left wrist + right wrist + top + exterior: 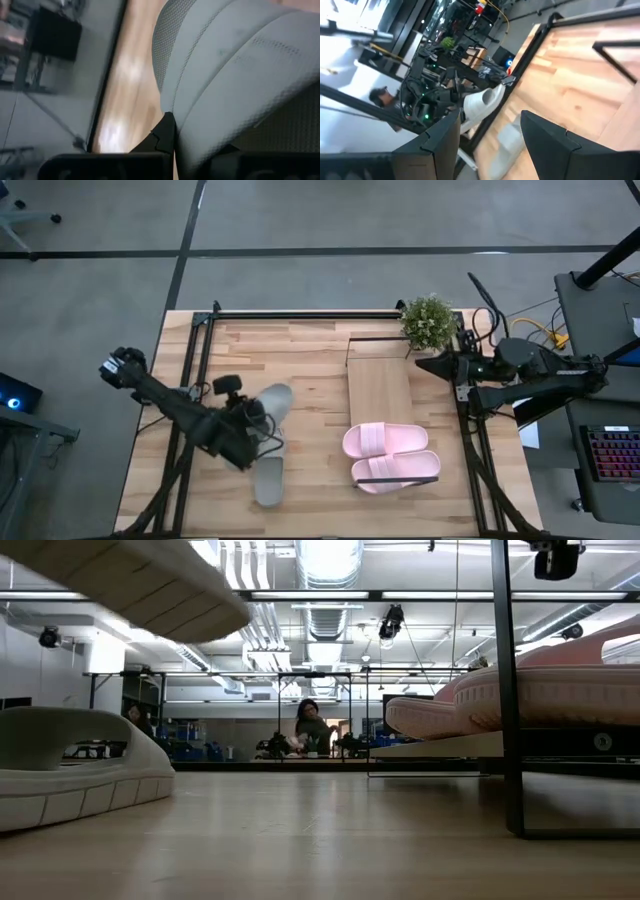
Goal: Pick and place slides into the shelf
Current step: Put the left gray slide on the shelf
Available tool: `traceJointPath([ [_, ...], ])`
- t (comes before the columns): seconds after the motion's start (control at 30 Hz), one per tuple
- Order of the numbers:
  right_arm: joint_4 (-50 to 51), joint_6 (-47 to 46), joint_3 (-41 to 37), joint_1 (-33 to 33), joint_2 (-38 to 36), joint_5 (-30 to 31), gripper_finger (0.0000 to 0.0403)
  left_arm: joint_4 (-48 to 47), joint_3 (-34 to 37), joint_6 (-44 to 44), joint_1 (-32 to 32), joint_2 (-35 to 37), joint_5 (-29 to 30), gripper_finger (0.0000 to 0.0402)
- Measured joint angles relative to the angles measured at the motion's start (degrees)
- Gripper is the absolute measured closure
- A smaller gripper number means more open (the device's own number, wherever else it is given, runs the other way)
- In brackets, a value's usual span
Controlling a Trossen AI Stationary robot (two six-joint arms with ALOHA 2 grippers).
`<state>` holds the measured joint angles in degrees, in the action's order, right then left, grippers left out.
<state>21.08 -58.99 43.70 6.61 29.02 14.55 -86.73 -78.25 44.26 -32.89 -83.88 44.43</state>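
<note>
While the left hand (262,426) pinches one grey-green slide (271,406) and holds it tilted off the desk (310,355), its fingers are pressed tight on the slide's edge, as the left wrist view shows, with the slide (235,75) filling most of that picture just ahead of the dark fingertips (164,132). The second grey-green slide (269,480) lies flat on the desk just below and behind that hand, toward the desk's near edge; in the low view it rests at the left (75,775) while the lifted one (140,585) hangs overhead. The shelf (380,385) stands well to the side of the left hand, toward the right arm, and the pink pair (390,458) sits side by side on its near end, soles down; the low view shows the pink slides (540,695) raised on the board within the black frame. The right hand (425,364) hovers beside the shelf's far corner, its fingers (550,145) spread apart and holding nothing. A small potted plant (428,322) stands just beyond that hand, at the desk's far edge. A person (312,725) sits far off in the room behind the desk.
</note>
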Motion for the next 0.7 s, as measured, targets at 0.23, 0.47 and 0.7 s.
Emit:
traceJointPath([
  [0.23,-0.23,-4.06,0.00,0.00,1.39,-0.02,0.0202,21.84,-0.38,-19.48,6.36,5.29,2.55,0.0402],
  [0.47,-1.19,-7.81,0.00,0.00,3.16,-0.02,0.0202,40.53,-0.49,-43.97,11.79,7.20,0.68,0.0402],
  [0.7,-12.89,-9.80,0.00,0.02,7.08,-3.24,0.0202,48.08,-0.58,-59.06,18.44,3.55,-5.00,0.0402],
])
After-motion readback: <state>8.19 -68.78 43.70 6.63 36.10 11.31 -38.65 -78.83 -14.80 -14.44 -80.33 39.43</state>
